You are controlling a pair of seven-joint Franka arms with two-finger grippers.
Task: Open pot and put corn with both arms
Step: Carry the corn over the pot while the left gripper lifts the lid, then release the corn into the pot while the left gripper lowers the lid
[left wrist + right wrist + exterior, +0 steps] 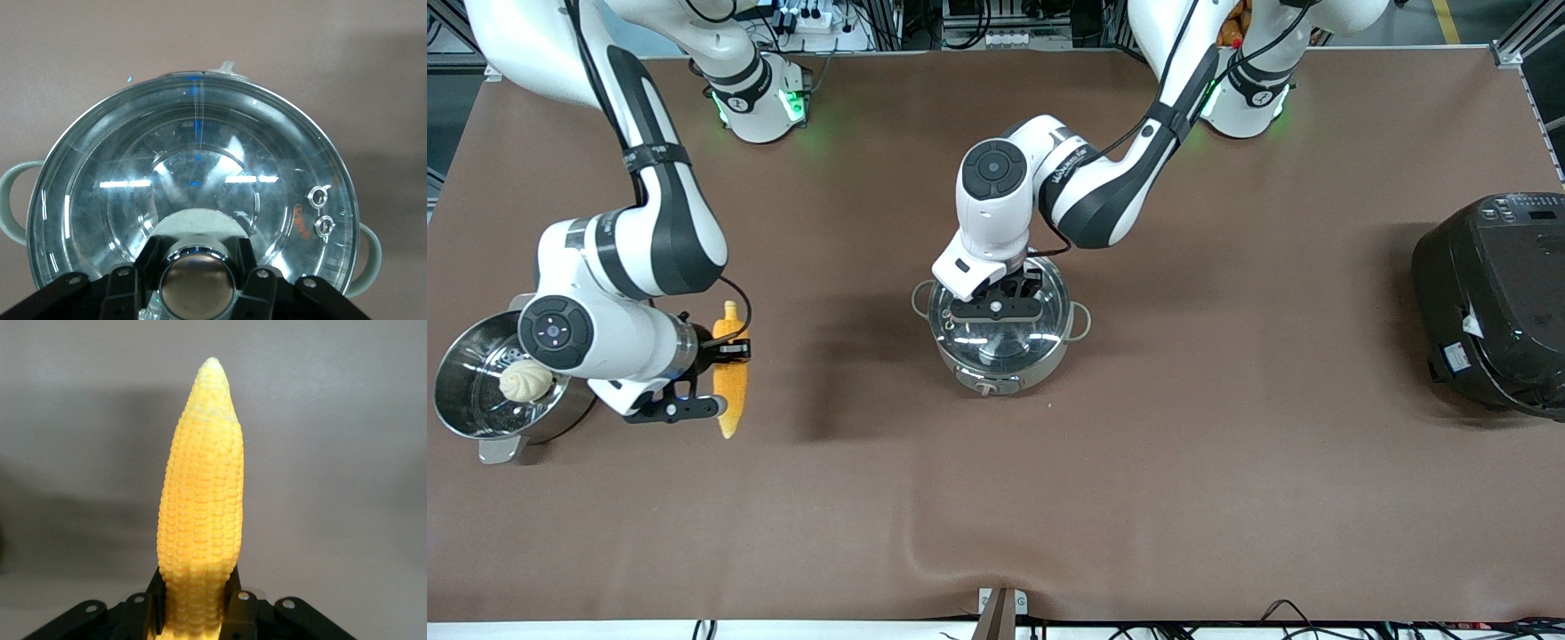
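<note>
Tabletop (1138, 498), brown and wide, carries everything. A black rice cooker (1494, 302) sits at the edge on the left arm's end; a steel steamer pot (480, 391) holding a white bun (525, 380) sits at the edge on the right arm's end.

The pot (1000, 333) stands mid-table, about midway between the two long edges, its glass lid (193, 180) on. The left gripper (996, 307) is down on the lid, fingers narrow around the lid's knob (197, 280).

The right gripper (725, 351) is beside the steamer pot, closed on the corn (200, 513) near its thick end; whether the cob is clear of the table is hard to tell.

Judged from this, both grasps are made and the lid lift is in hand. Next the left arm must raise the lid straight up and clear aside, then the right arm carries the corn over the open pot.
</note>
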